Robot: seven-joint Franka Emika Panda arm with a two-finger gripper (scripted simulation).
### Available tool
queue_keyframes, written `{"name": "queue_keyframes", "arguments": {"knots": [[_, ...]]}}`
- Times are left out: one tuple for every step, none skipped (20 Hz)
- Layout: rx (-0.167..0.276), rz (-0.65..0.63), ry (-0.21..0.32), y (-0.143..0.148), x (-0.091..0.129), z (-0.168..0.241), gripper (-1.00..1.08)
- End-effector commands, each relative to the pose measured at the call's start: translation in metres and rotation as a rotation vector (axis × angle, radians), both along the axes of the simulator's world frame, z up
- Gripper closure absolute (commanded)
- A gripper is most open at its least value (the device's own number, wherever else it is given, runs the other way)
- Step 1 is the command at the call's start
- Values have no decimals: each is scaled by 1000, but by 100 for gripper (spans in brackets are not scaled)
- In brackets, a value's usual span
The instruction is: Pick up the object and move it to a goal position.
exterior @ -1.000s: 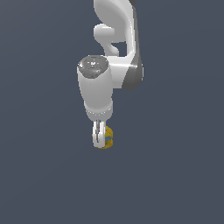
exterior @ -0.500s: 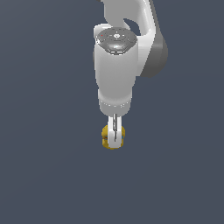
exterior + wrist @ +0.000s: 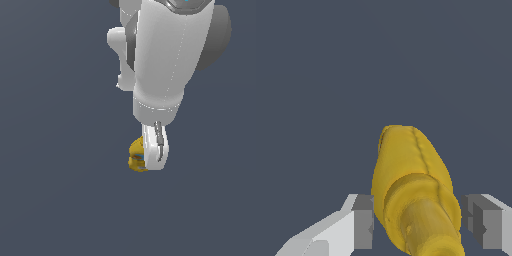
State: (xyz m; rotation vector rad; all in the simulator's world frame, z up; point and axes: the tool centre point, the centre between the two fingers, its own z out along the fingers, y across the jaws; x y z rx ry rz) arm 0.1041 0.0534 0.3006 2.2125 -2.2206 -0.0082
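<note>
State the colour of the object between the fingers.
Golden-yellow object, with a faint blue band; the wrist view shows it best.

No legible text, seemingly.

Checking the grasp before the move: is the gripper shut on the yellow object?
Cannot tell. The object sits between the fingers, but wrist view shows a gap beside one pad.

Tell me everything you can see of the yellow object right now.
The yellow object is lumpy and golden-yellow, glossy like plastic, with a broad rounded body narrowing to a cylindrical knob. A faint blue band shows in the exterior view. It sits between the gripper fingers; a narrow gap shows on one side, so contact is unclear. The white fingers half hide it from outside.
</note>
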Motion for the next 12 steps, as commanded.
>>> {"name": "queue_keyframes", "arguments": {"knots": [[1, -1, -8, 6, 5, 13, 108], [1, -1, -8, 8, 6, 16, 108], [1, -1, -8, 10, 7, 18, 108], [1, -1, -8, 11, 8, 20, 108], [1, -1, -8, 12, 9, 21, 108], [1, -1, -8, 14, 9, 22, 108], [1, -1, -8, 14, 10, 24, 108], [1, -1, -8, 15, 10, 24, 108], [1, -1, -8, 16, 11, 25, 108], [1, -1, -8, 16, 11, 26, 108], [1, -1, -8, 16, 11, 26, 108], [1, -1, -8, 16, 11, 26, 108]]}}
